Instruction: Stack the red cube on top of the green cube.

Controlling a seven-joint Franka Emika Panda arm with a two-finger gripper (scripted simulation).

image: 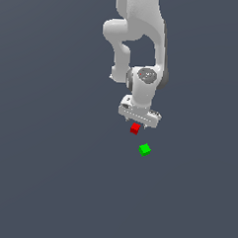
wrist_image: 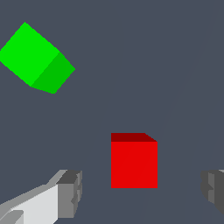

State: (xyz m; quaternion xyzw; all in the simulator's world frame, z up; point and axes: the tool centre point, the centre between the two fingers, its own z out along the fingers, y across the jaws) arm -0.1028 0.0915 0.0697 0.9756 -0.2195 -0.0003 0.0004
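Nearest in the wrist view are the two grey fingertips (wrist_image: 70, 192) of the gripper (wrist_image: 140, 192), low in the frame at either side, standing wide apart with nothing held. Between them and a little ahead sits the red cube (wrist_image: 134, 164), touched by neither finger, and somewhat closer to the finger at the frame's left than to the other. This reads as the approach before the first grasp: the red cube looks still to be picked up, and the stacking has not begun. The next move seems to call for a small sideways correction to centre the cube, a further descent until the fingers flank its faces, then a closing squeeze. Farther off, toward the wrist frame's upper left, the green cube (wrist_image: 35, 57) rests apart from the red one, turned at an angle to it. In the exterior view the gripper (image: 139, 123) hangs at centre frame just over the red cube (image: 135, 128), with the green cube (image: 144, 150) near it, lower and slightly right. The surface (image: 48, 186) is a plain, flat, dark blue-grey plane filling both frames; no walls or edges show.
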